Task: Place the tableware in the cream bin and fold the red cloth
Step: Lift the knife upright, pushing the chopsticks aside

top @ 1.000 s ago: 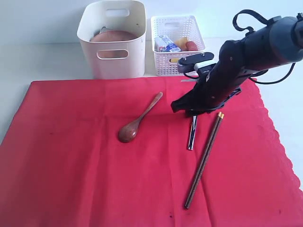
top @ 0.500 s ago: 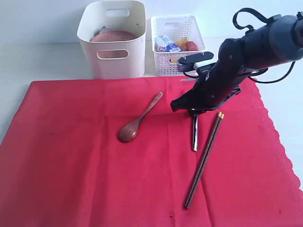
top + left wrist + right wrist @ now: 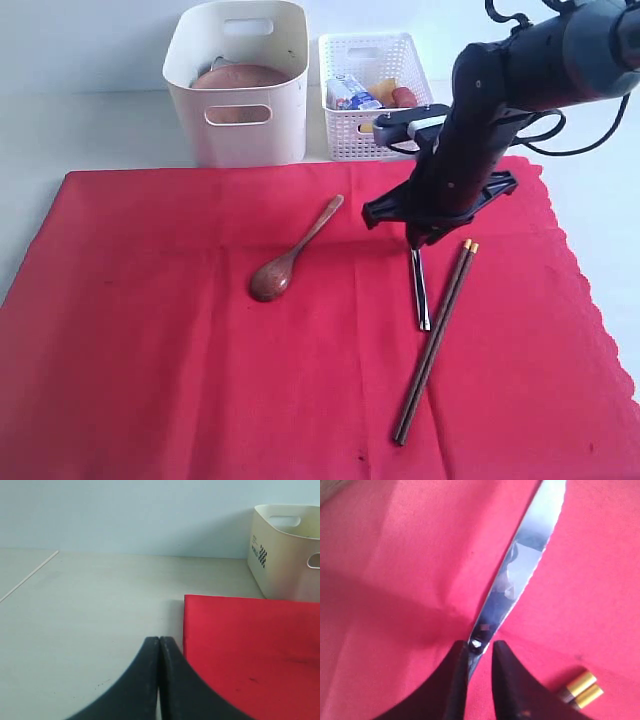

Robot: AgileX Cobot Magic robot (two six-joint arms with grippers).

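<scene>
Exterior view: the right gripper (image 3: 416,244) is part open at the middle of the silver knife (image 3: 421,292) over the red cloth (image 3: 150,350), just beside the chopsticks (image 3: 435,340), with the cream bin (image 3: 250,145) behind. Left wrist view: the left gripper (image 3: 159,647) hangs closed and empty by the cloth's edge. Right wrist view: narrow jaws stand part open around the knife's thin, stiff, slick steel, which is light and likely to swivel unless held well up the handle.

The black right gripper (image 3: 418,238) points down at the bright red fabric cloth (image 3: 150,350), and the handle end of a silver metal knife (image 3: 421,292) runs up into its tip (jaws too dark to make out). Just beside the knife, on the gripper's outer side, lie dark brown chopsticks with yellow tips (image 3: 433,345). A brown wooden spoon (image 3: 290,258) lies well off to the gripper's other side. Beyond the gripper stand a white lattice basket (image 3: 350,135) and a tall cream plastic bin (image 3: 255,140).
</scene>
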